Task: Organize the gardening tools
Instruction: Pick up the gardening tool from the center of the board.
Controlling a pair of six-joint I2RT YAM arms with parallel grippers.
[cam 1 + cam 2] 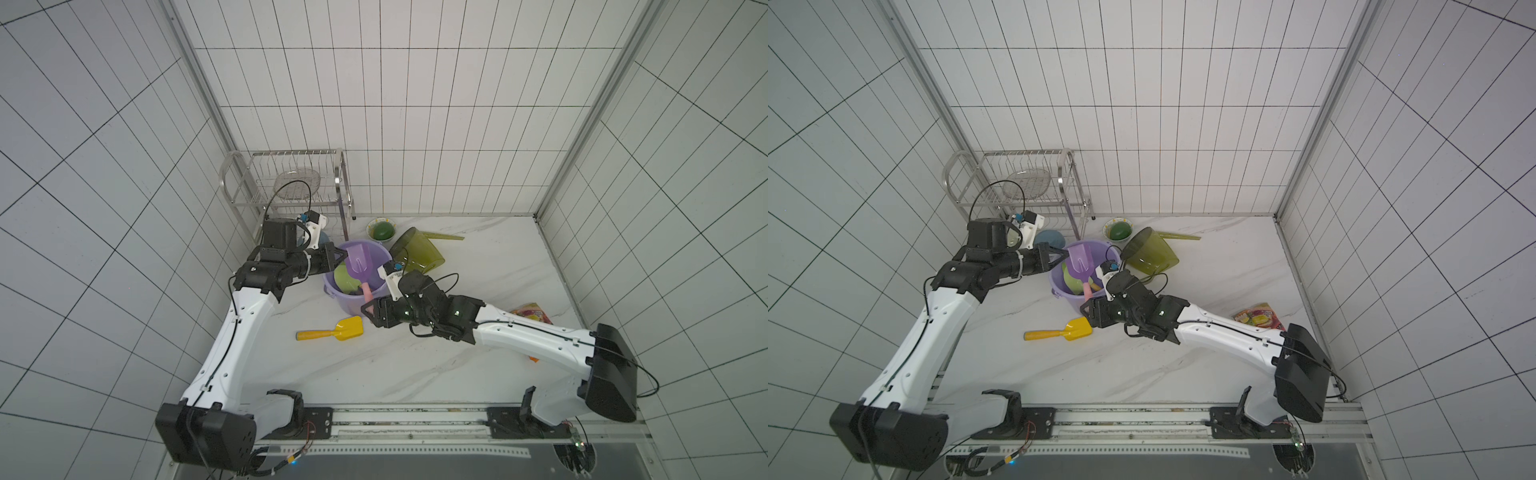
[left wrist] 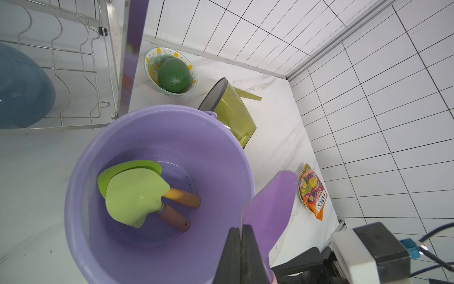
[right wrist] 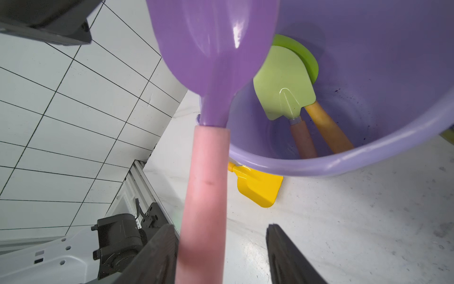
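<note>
Purple scoop (image 1: 356, 264) up over the bucket (image 1: 374, 247), both arms on it

Left jaws are pressed together on the edge of the scoop's blade, holding it slanted over the bucket's mouth. The right jaws are spread with the pink handle (image 3: 204, 186) between them, leaning on one finger and clear of the other. The pale-green spade (image 2: 132, 194) and bright-green trowel (image 2: 137, 163) are lying in the bucket. The yellow scoop (image 1: 332, 330) is on the bench (image 1: 478, 353) just beside it, and the watering can (image 1: 417, 251) is tipped over nearby.

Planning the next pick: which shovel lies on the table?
The yellow scoop, beside the purple bucket. The two green shovels lie inside it; the left gripper holds the purple scoop over it.
</note>
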